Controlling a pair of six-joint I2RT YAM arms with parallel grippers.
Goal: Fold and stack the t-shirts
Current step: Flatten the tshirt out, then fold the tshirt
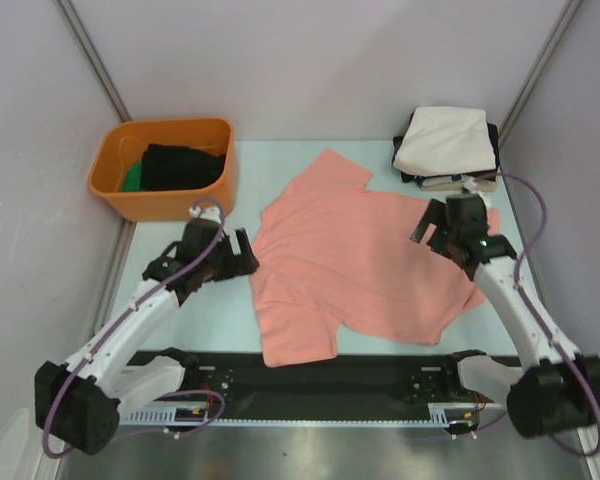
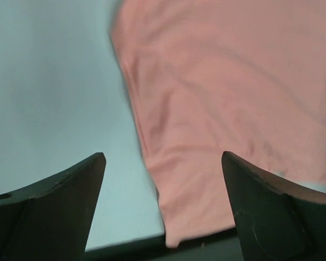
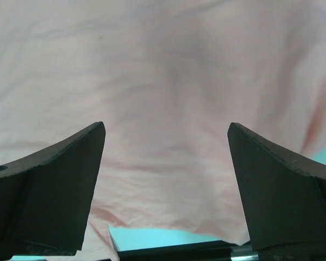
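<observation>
Two sets of jaws are spread wide, holding nothing. The shirt [image 1: 350, 260] lies spread on the table [image 1: 210, 315] between them. The left arm [image 1: 140, 320] has its jaws just beside the shirt's left edge, and the right arm [image 1: 515, 300] has its jaws above the right part.

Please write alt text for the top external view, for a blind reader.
A salmon-pink t-shirt lies spread on a pale table, the left arm at its left edge and the right arm over its right side. An orange tub holding black cloth stands at the far left; a stack of folded shirts, cream-white on top, at the far right.
</observation>
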